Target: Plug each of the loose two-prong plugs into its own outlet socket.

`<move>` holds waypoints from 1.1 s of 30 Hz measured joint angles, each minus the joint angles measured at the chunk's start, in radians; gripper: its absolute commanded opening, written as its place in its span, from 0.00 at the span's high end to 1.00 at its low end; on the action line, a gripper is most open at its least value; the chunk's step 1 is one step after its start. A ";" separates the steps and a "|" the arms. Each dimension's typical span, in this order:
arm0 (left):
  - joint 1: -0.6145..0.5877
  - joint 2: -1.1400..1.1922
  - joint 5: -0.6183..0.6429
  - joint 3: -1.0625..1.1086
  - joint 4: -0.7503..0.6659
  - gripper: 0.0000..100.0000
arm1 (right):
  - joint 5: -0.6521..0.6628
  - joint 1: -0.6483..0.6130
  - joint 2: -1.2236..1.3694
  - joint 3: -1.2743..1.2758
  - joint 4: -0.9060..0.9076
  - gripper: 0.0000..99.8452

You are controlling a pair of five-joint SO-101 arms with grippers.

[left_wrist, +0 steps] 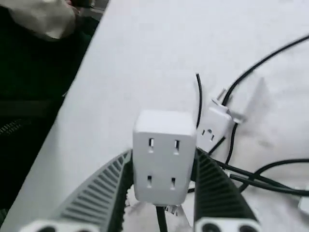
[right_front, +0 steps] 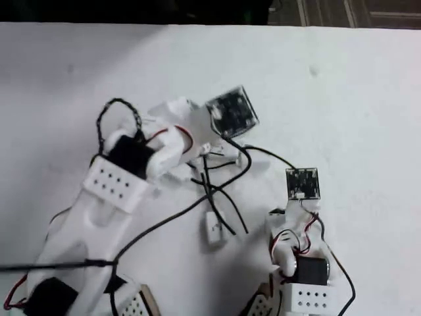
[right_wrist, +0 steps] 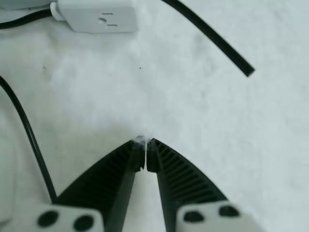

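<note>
**A:** Where's the outlet block (left_wrist: 161, 145)?

**B:** Clamped between the fingers (left_wrist: 116, 179) of the left gripper (left_wrist: 163, 157), socket face toward the wrist camera. All its slots look empty, and a black cable leaves its lower edge.

**A:** And the plugs?

**B:** Just beyond the block lies a white plug (left_wrist: 212, 123), its two prongs pointing away from it, not into it. Black cables (left_wrist: 260, 174) cross the table beside it.

**A:** So which step is this?

**B:** I'd judge the very first: the block is held steady and nothing has been plugged in yet.

**A:** Is the right gripper (right_wrist: 145, 147) carrying anything?

**B:** No. Its fingers are pinched tip to tip on nothing, low over the bare table (right_wrist: 207, 125). A white plug body (right_wrist: 96, 17) lies a little ahead of them, and a loose black cable end (right_wrist: 247, 71) off to one side.

**A:** What does the next move call for?

**B:** Probably those fingers spreading, taking a plug by its body, turning the prongs toward the slots and lining up squarely before pushing in.

**A:** Does the high view add anything?

**B:** The layout: the left arm (right_front: 112, 191) stretched to the middle of the table, the right arm (right_front: 299, 263) back near the front edge, and a plug (right_front: 214, 227) between them among the cables. The wrist views alone show the sockets and finger tips. Whether those plugs are one and the same, I cannot tell.
</note>
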 measured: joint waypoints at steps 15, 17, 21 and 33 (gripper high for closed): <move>0.003 -0.092 0.034 -0.439 0.411 0.98 | 0.000 0.000 0.000 0.000 0.000 0.98; -0.040 -0.086 -0.009 -0.453 0.485 0.98 | 0.000 0.000 0.000 0.000 0.000 0.98; -0.146 -0.069 -0.084 -0.437 0.612 0.98 | 0.000 0.000 0.000 0.000 0.000 0.98; -0.361 -0.069 -0.190 -0.021 0.562 0.98 | 0.000 0.000 0.000 0.003 0.000 0.98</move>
